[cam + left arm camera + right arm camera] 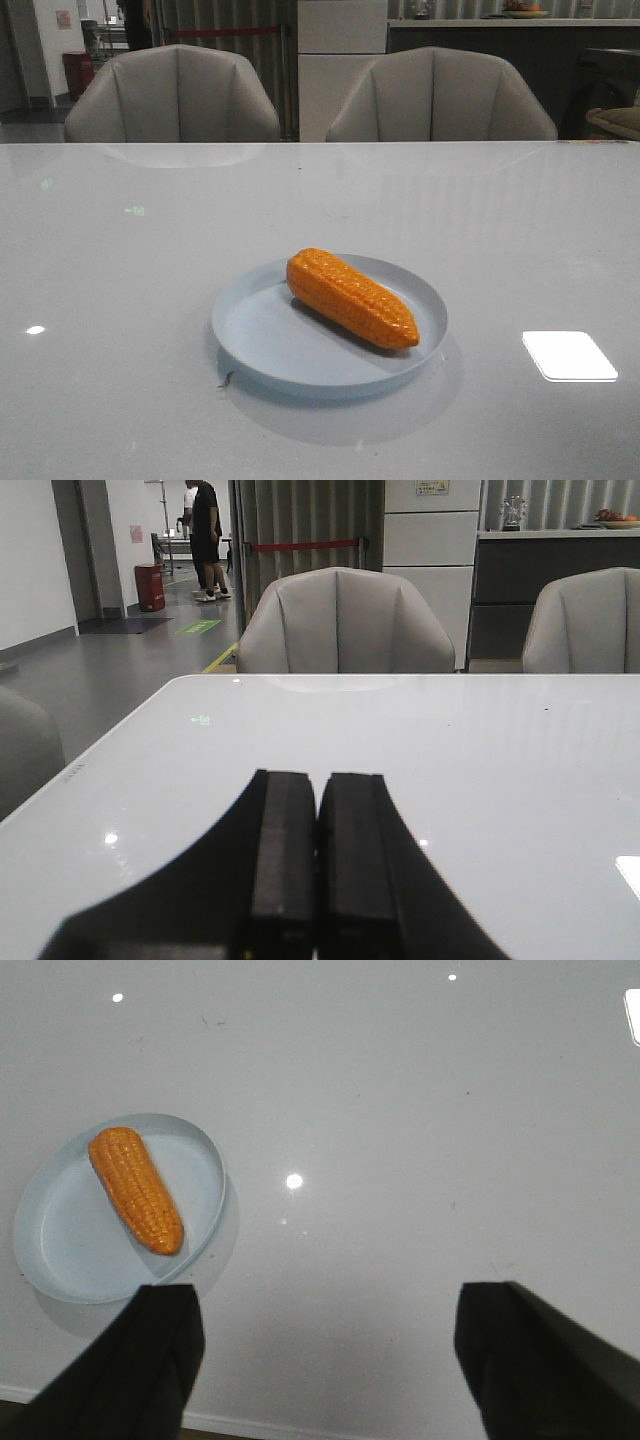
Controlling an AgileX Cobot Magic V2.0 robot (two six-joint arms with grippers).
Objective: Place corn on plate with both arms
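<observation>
The corn (pixel 352 298) lies in the plate (pixel 262 335), tip toward 4 o'clock. Left end effector (pixel 318 850) clenched empty; right end effector (pixel 325 1345) released above the tabletop (pixel 120 300).

one corn (pixel 352 298), one plate (pixel 262 335), one table (pixel 120 300), two chairs (pixel 172 95), two tools (pixel 318 860)

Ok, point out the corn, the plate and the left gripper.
corn (pixel 350 298), front view, middle of the cob.
plate (pixel 262 330), front view, bare floor left of the cob.
left gripper (pixel 318 790), left wrist view, between the closed fingertips.
</observation>
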